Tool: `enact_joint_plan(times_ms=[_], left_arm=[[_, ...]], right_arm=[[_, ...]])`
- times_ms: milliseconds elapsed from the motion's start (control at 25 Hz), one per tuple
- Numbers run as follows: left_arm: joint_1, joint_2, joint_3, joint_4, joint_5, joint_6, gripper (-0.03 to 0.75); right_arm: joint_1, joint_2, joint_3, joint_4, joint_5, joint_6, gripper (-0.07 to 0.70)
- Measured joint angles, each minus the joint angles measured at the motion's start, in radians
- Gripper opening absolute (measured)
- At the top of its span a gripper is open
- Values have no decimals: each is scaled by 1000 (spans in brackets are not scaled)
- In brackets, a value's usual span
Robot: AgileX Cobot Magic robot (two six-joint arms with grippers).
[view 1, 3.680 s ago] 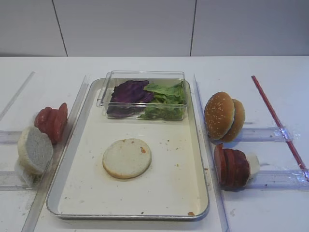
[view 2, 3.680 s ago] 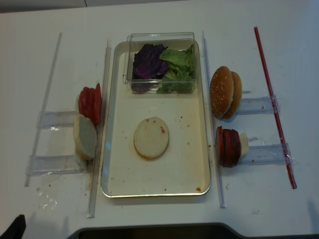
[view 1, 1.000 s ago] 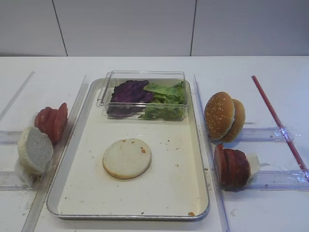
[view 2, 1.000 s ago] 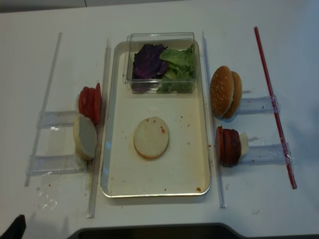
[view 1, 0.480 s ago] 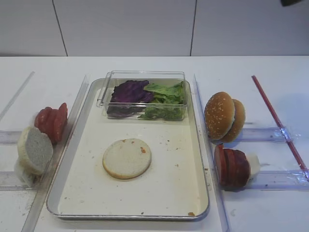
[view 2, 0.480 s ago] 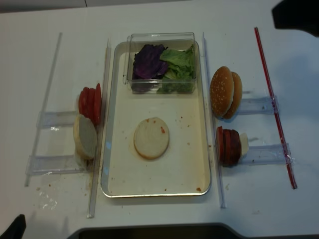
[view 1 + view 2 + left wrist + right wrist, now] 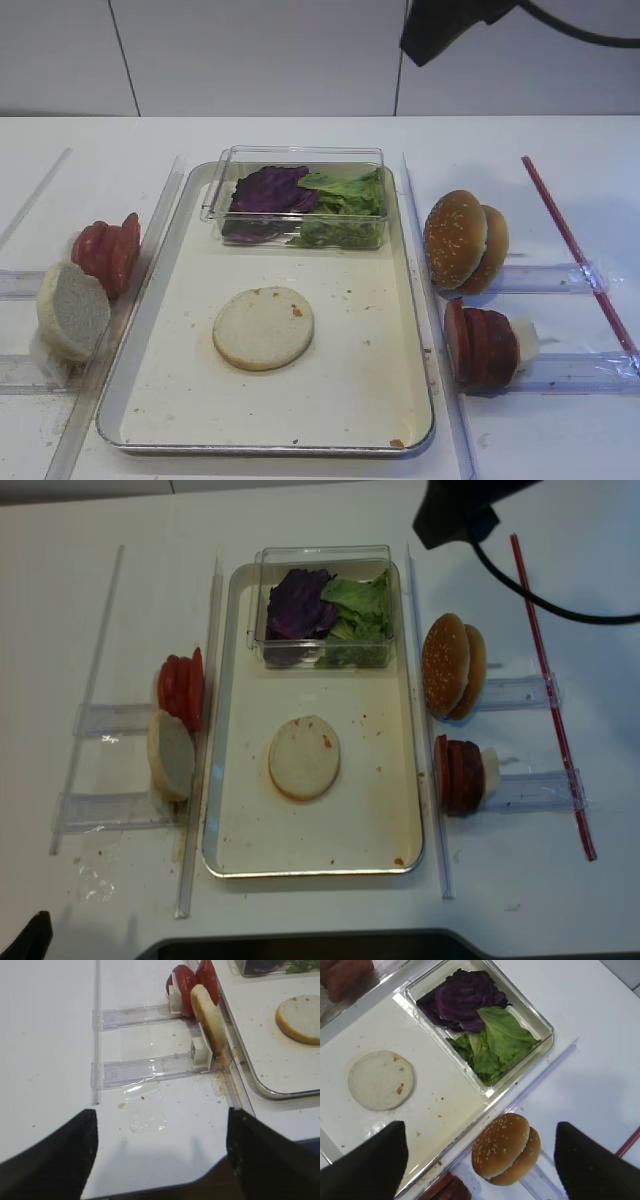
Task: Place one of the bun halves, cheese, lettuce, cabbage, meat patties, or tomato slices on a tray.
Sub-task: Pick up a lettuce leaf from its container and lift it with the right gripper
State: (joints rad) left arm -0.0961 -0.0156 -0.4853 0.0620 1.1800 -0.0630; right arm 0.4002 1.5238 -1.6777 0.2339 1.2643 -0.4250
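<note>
Near edge: the tray (image 7: 150, 400) lies lengthwise between two clear rails, which keep it centred. On its bare floor rests one pale bun half (image 7: 263, 327), face up, the base on which further layers would be stacked.

Left of the tray, a white bun half (image 7: 70, 310) and the tomato slices (image 7: 105, 252) stand on edge in clear racks (image 7: 145, 1065), probably so that each can be pinched singly. The left gripper (image 7: 160, 1150) hangs over the bare table near these racks, fingers spread wide, empty.

Right of the tray, the patties (image 7: 480, 345) stand on edge in a rack, with a pale block, perhaps cheese (image 7: 525, 340), behind them; beyond, the sesame buns (image 7: 462, 240) lean together in a second rack. A red rod (image 7: 575, 250) lies further right.

Far end: a clear box (image 7: 295, 195) sits on the tray, holding cabbage (image 7: 268, 190) at left and lettuce (image 7: 345, 205) at right, which keeps loose leaves contained.

Above: the right gripper (image 7: 480, 1155) hovers high over the sesame buns and the box, fingers spread wide, holding nothing. Judged from its position, it is heading for the leaves or a bun.
</note>
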Motion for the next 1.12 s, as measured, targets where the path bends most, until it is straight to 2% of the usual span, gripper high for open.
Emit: enact_joint_plan(times_ms=[400, 640, 1120], left_arm=[[0, 0, 0, 0, 0, 0, 492], [0, 0, 0, 0, 0, 0, 492], [0, 0, 0, 0, 0, 0, 492]], right_arm=[[3, 236, -154, -3, -5, 33, 593], [4, 376, -241, 42, -8, -54, 584], [4, 532, -312, 16, -17, -91, 563]])
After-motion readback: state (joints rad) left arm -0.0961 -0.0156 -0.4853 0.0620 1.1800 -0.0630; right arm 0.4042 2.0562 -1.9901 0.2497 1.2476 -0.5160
